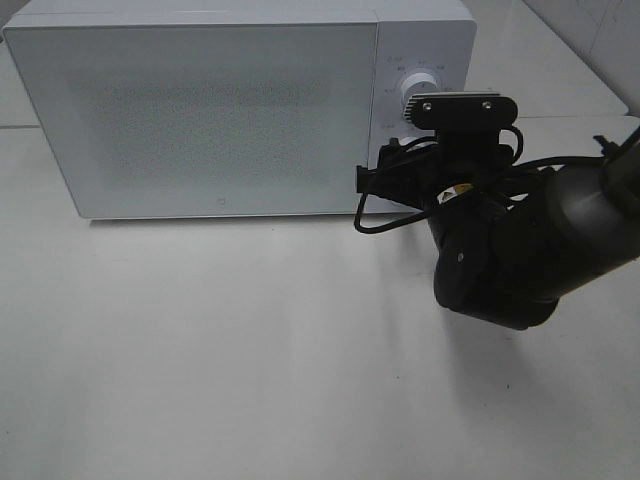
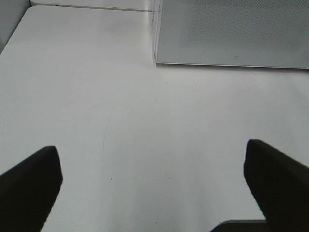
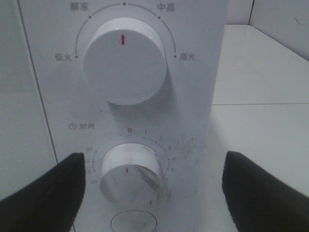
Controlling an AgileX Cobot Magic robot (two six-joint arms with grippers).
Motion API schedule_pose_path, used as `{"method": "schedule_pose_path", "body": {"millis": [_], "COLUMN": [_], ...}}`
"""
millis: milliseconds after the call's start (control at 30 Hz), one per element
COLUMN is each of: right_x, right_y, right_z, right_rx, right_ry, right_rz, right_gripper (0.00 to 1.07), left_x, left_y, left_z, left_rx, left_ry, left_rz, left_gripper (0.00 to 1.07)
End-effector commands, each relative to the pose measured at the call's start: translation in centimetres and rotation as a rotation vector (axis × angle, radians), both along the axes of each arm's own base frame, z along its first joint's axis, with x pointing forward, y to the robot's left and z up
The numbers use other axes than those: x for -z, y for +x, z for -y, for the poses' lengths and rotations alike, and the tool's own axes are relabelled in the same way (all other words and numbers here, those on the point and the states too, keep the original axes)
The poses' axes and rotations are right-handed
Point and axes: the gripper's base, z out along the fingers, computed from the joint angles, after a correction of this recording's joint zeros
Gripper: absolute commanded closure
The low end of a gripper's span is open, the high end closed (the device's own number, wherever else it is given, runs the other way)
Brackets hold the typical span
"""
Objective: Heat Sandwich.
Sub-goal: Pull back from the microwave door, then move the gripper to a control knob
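**Right claw spread at the microwave dials, left claw idle over the table**

Exterior high view: a white microwave point(image 1: 220, 110) fills the upper left of the frame, standing on a white table point(image 1: 250, 350). Its frosted door point(image 1: 200, 110) is shut. The black right arm comes in from the right edge, and the right gripper point(image 1: 380, 172) sits at centre right against the control panel point(image 1: 425, 40), just below the upper dial point(image 1: 415, 92). The sandwich shows nowhere here, and through the frosted door I cannot tell whether it is inside.

Left wrist view: the left gripper point(image 2: 149, 147) is released, its two dark fingers point(image 2: 29, 183) wide apart with only bare table between them. A front corner of the microwave lies well ahead of it.

Right wrist view: the right gripper is also released. Its fingers point(image 3: 48, 193) stand apart on either side of the lower dial point(image 3: 130, 174), not touching it. The upper dial has its red mark pointing straight up. A round button point(image 3: 133, 223) sits just under the lower dial. No sandwich shows in this view.
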Motion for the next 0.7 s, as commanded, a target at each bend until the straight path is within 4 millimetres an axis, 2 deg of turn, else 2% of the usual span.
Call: {"method": "schedule_pose_path", "body": {"millis": [33, 267, 700], "right_x": [0.2, 1.0, 1.7], "right_y": [1.0, 2.3, 2.3], "right_z": [-0.1, -0.6, -0.7], "right_rx": [0.011, -0.006, -0.011], "right_ry": [0.017, 0.014, 0.045], "right_rz": [0.021, 0.02, 0.011], "right_gripper": [0.31, 0.31, 0.31], "left_x": [0.0, 0.0, 0.0], "left_y": [-0.3, -0.3, -0.3], "left_z": [0.0, 0.0, 0.0], "left_rx": [-0.004, -0.004, -0.004], "left_ry": [0.0, 0.0, 0.0], "left_rz": [0.027, 0.027, 0.027], "left_gripper": [0.1, 0.1, 0.1]}}
